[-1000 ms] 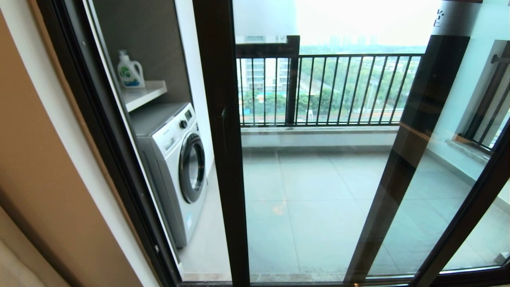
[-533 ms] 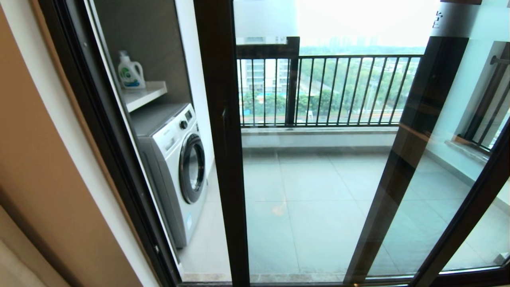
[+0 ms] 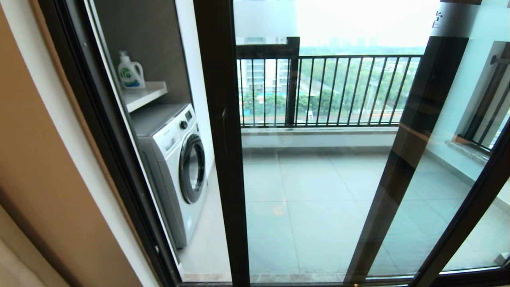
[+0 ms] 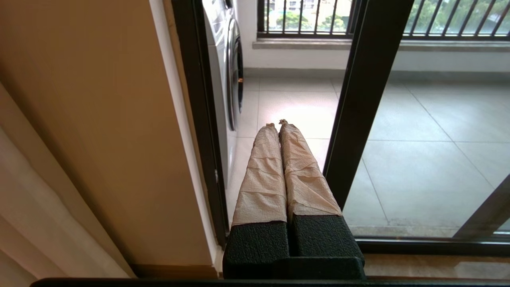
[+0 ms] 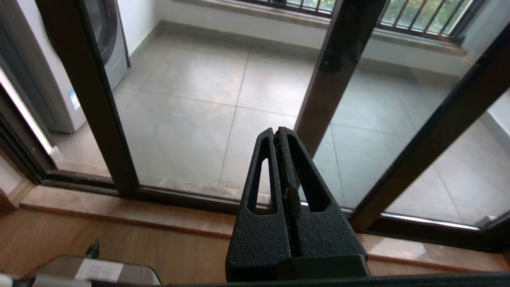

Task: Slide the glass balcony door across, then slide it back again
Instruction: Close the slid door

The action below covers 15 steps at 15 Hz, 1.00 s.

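Note:
The glass balcony door [image 3: 318, 207] has a dark upright stile [image 3: 221, 167] with a black bar handle [image 3: 224, 131] and a frosted top strip [image 3: 263, 18]. It stands slid partway to the right, leaving an open gap [image 3: 199, 247] beside the left jamb [image 3: 119, 159]. Neither gripper shows in the head view. My left gripper [image 4: 277, 123], with tan-wrapped fingers, is shut on nothing and points low into the gap, just left of the door stile [image 4: 358, 99]. My right gripper [image 5: 277, 129] is shut, low before the door's glass [image 5: 191, 119], right of the stile [image 5: 91, 99].
A white washing machine [image 3: 175, 159] and a detergent bottle [image 3: 129, 71] on a shelf stand on the balcony left. A black railing [image 3: 330, 87] runs along the far side. Another dark frame [image 3: 414, 151] shows through the glass. Tan wall [image 3: 40, 159] at left; wooden floor [image 5: 119, 239] inside the sill.

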Motion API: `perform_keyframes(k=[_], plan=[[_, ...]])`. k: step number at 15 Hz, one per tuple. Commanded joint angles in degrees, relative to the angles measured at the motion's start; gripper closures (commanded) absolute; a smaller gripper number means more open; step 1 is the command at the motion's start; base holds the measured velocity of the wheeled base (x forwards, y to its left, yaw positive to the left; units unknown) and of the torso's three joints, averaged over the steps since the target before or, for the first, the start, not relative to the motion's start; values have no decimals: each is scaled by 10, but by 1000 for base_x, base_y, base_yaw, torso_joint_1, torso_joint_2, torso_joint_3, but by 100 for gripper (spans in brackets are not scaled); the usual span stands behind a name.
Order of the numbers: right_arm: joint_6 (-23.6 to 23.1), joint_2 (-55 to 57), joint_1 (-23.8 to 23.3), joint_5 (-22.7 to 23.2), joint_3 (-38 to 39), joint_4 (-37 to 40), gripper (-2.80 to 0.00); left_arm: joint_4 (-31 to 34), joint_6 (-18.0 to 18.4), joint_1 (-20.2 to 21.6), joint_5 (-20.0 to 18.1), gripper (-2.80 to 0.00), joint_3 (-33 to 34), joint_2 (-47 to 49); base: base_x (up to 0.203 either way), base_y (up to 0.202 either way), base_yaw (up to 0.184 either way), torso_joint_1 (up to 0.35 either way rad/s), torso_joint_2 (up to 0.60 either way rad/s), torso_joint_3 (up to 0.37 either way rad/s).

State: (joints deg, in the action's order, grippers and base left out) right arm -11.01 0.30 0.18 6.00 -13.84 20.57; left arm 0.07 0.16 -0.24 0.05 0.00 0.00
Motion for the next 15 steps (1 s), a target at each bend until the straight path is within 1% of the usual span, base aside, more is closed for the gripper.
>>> perform_keyframes(k=[1, 2, 3, 4, 5, 6, 7, 9, 11, 15], plan=[[25, -5, -1, 1, 106, -174, 0, -1, 0, 0, 0, 0, 0, 1, 0, 0, 0, 0, 0, 0], [47, -4, -2, -3, 122, -206, 0, 0, 0, 0, 0, 0, 0, 1, 0, 0, 0, 0, 0, 0], [73, -4, -2, -10, 122, -205, 0, 0, 0, 0, 0, 0, 0, 1, 0, 0, 0, 0, 0, 0], [80, -4, -2, -25, 124, -205, 0, -1, 0, 0, 0, 0, 0, 1, 0, 0, 0, 0, 0, 0], [67, -3, -2, -52, 139, -210, 0, 0, 0, 0, 0, 0, 0, 1, 0, 0, 0, 0, 0, 0], [57, -3, -2, -54, 145, -219, 0, 0, 0, 0, 0, 0, 0, 1, 0, 0, 0, 0, 0, 0], [50, -3, -1, -33, 143, -216, 0, 0, 0, 0, 0, 0, 0, 1, 0, 0, 0, 0, 0, 0], [53, -4, -1, -34, 137, -194, 0, -1, 0, 0, 0, 0, 0, 1, 0, 0, 0, 0, 0, 0], [66, -4, -1, -35, 140, -204, 0, 0, 0, 0, 0, 0, 0, 1, 0, 0, 0, 0, 0, 0], [66, -4, -1, -35, 140, -205, 0, 0, 0, 0, 0, 0, 0, 1, 0, 0, 0, 0, 0, 0]])
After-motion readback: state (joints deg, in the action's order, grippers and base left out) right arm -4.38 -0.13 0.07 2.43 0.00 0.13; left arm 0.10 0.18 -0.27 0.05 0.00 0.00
